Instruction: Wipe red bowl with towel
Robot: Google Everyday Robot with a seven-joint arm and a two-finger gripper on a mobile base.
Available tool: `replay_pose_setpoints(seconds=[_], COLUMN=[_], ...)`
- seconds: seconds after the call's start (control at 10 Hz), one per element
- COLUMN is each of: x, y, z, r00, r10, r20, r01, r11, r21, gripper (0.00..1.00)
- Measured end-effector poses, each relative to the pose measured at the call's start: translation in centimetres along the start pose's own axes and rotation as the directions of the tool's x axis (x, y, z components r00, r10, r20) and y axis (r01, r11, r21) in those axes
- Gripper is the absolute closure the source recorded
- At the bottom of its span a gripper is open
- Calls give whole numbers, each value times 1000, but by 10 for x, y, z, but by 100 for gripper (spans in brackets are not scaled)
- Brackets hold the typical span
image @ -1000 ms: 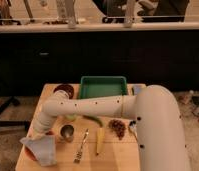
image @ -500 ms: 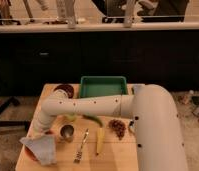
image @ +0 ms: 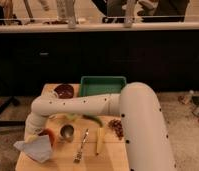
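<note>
The arm is being held stretched across the wooden table (image: 110,155), with the gripper (image: 32,137) lowered at the table's near left part, its end buried in the towel (image: 37,149). The towel is being seen as a pale, creased heap directly under and in front of the gripper, and it is covering most of the red bowl (image: 49,135), of which only an orange-red rim is showing just beside the gripper. The fingers are together, perhaps clamped on the cloth. The step in hand is being judged as the wiping itself: cloth is being pressed on or into the bowl. The next move is being judged to call for downward pressure with a sweeping or circular stroke, the bowl being kept from sliding. Beside the gripper, toward the arm's base, a metal cup (image: 67,132), a fork (image: 81,146) and a banana (image: 98,141) are lying near; beyond the gripper a maroon bowl (image: 63,91) and a green tray (image: 102,85) are standing side by side.
</note>
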Motion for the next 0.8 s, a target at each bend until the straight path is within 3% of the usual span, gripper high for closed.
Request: replay_pose_setpoints(seconds=[0.4,0.8], x=[26,25], y=[6,-8], z=[-17,-13], r00=[999,998], r10=[48,54], r20=[-8,-19], r01=[-48,-54], r11=[999,998], r21=[23,11], gripper=[100,100])
